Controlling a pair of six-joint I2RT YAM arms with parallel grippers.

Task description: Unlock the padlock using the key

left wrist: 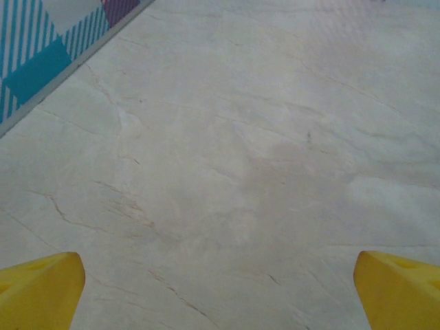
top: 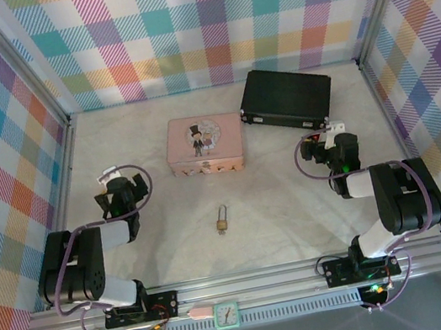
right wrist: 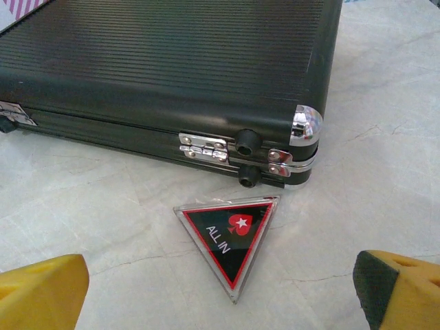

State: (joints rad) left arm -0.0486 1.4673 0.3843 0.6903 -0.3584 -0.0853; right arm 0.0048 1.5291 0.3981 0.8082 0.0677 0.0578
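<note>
The padlock [top: 224, 221] lies flat on the bench [top: 279, 206], about midway between the two arms. Its shackle points away towards the pink box [top: 205, 145], and it lies well apart from the box. Nothing touches it.

The left gripper [top: 115, 186] sits near the left wall. In its wrist view the left gripper [left wrist: 220, 292] is spread wide, with one yellow fingertip [left wrist: 38, 289] in each lower corner and bare bench between them.

The right gripper [top: 320, 145] sits just in front of the black case [top: 286, 97]. In its wrist view the right gripper [right wrist: 220, 295] is also spread wide and holds nothing. A triangular "ALL IN" token [right wrist: 230, 234] lies on the bench just before the case's hinged edge [right wrist: 206, 148], ahead of the fingertips [right wrist: 41, 292].
</note>
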